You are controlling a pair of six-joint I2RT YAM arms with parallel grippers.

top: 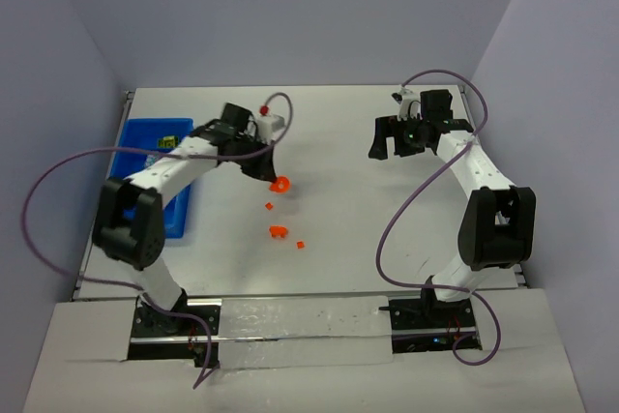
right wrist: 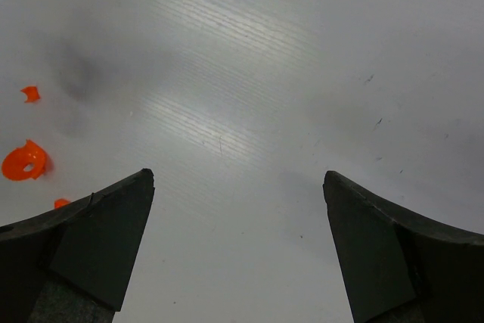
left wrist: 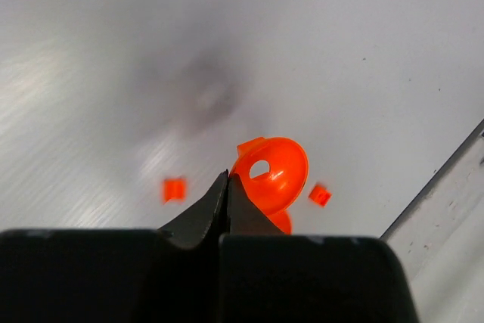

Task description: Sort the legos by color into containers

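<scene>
The left claw is nearest, and its two black fingers are pressed together with no gap between them. The tips touch the left rim of a round orange dish-shaped lego that has a small hole in its wall. It cannot be told whether a thin part of the rim is pinched or the tips only lean on it.

This piece is probably very light, stiff and smooth. A pinch on the curved edge may therefore slip or flick it away. A better hold would seem to be across the wall, with one finger inside the bowl and one outside.

Another orange bit shows just under the dish. Two small orange bricks lie on the white bench, one on each side of it.

In the top view, the left arm rises from its base and folds at the elbow. It then reaches forward and to the right, with the wrist tilted down to the bench.

Farther away, the right claw hangs over bare bench with its jaws wide apart and nothing between them. The blue tray lies along the far left edge, well apart from the orange pieces.
</scene>
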